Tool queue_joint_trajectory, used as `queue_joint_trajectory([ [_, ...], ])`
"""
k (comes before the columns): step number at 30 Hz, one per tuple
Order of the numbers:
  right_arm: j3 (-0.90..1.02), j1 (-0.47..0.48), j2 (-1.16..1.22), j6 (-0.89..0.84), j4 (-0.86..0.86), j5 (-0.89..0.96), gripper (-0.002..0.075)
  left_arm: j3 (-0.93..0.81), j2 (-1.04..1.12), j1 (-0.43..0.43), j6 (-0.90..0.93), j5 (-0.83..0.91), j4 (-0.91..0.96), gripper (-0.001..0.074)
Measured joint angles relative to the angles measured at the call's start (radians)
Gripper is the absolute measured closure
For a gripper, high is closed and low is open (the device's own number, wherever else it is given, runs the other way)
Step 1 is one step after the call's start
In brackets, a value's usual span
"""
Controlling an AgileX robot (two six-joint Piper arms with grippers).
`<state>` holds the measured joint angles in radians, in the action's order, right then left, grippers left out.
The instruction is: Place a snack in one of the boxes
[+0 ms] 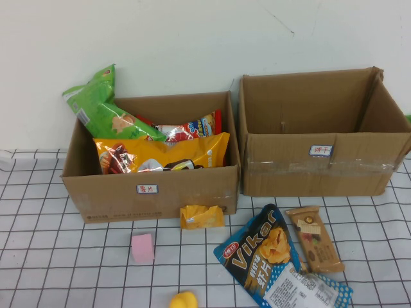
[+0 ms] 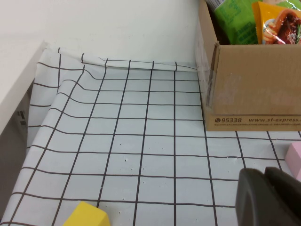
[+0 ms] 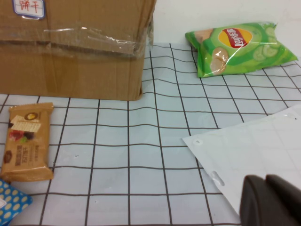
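Brown boxes (image 1: 153, 190) (image 1: 321, 168) stand side by side on the worktop (image 1: 58, 256), left one full of snacks, right one empty. Left gripper (image 2: 268, 197) and right gripper (image 3: 270, 200) hover well above the worktop; fingers closed.

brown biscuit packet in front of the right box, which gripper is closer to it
Right. The right gripper hovers well back from the brown rectangular biscuit packet. The left gripper is well back in front of the left cardboard box, the packet out of its view.

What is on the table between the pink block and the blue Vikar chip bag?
In the high view, a small yellow packet lies between the pink block and the Vikar bag, against the left box.
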<state>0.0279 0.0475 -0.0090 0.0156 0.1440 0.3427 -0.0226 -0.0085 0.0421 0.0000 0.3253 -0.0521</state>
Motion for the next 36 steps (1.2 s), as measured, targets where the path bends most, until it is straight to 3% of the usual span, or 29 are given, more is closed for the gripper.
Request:
queue_joint_trajectory([
  [21, 0.0, 0.0, 0.0, 0.0, -0.033, 0.001, 0.0727, 0.0, 0.0, 0.0, 0.0, 0.0, 0.0, 0.0736],
  [25, 0.0, 0.0, 0.0, 0.02, -0.263, -0.005, 0.0727, 0.0, 0.0, 0.0, 0.0, 0.0, 0.0, 0.0736],
  [29, 0.0, 0.0, 0.0, 0.123, -0.76, -0.007, 0.0727, 0.0, 0.0, 0.0, 0.0, 0.0, 0.0, 0.0736],
  [36, 0.0, 0.0, 0.0, 0.06, -0.914, -0.052, 0.0727, 0.0, 0.0, 0.0, 0.0, 0.0, 0.0, 0.0736],
])
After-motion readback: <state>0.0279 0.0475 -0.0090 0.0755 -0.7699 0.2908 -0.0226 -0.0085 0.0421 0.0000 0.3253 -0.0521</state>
